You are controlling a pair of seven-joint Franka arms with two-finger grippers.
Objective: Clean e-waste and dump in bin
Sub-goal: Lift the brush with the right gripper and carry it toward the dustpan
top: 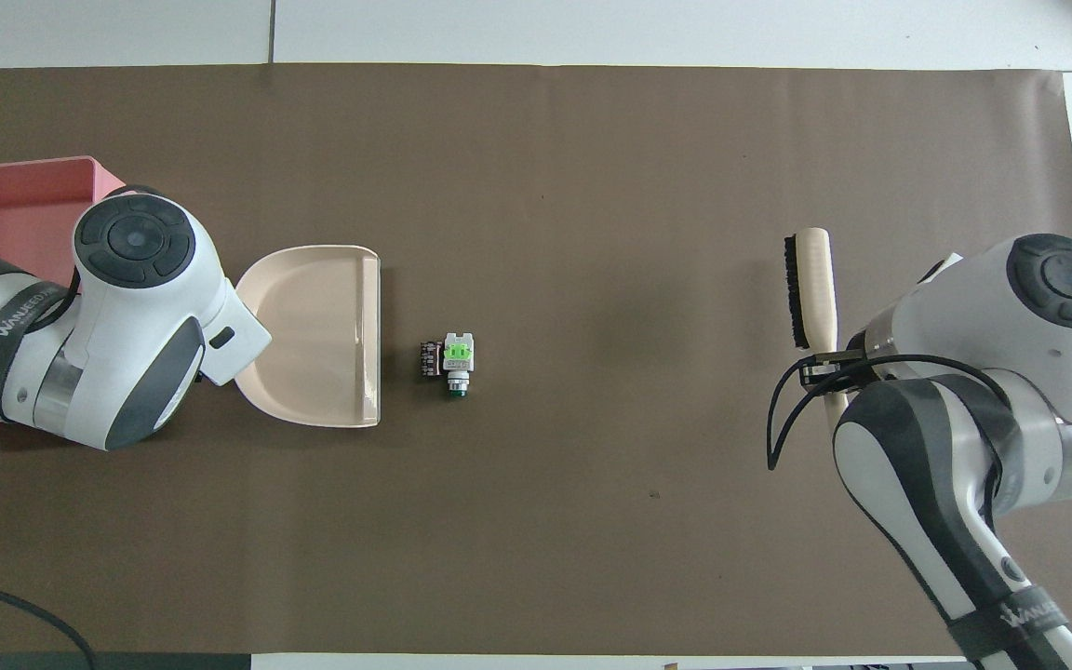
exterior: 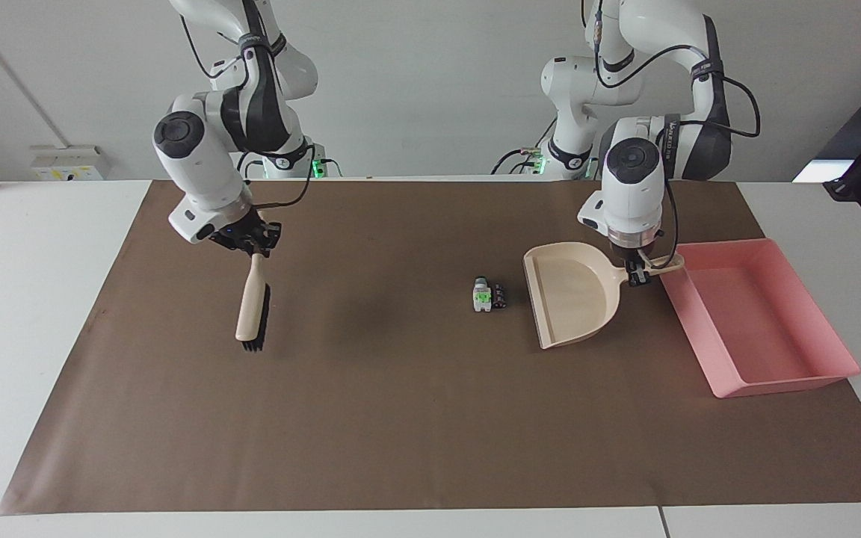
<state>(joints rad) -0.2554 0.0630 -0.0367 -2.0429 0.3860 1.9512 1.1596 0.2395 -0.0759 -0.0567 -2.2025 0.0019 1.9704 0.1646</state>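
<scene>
The e-waste lies mid-mat: a white-grey piece with green marks [exterior: 482, 296] [top: 458, 357] and a small dark block [exterior: 500, 297] [top: 427, 360] touching it. My left gripper [exterior: 636, 275] is shut on the handle of the beige dustpan [exterior: 569, 299] [top: 317, 335], whose open mouth faces the scraps a short gap away. The pink bin [exterior: 759, 317] [top: 15, 214] sits beside the dustpan at the left arm's end. My right gripper [exterior: 254, 249] [top: 829, 365] is shut on the handle of a beige brush [exterior: 251, 310] [top: 810, 288], which hangs bristles down over the mat toward the right arm's end.
A brown mat [exterior: 400, 418] covers the white table [exterior: 19, 299]. A wide stretch of bare mat lies between the brush and the scraps. The left arm's wrist [top: 127, 326] hides its gripper in the overhead view.
</scene>
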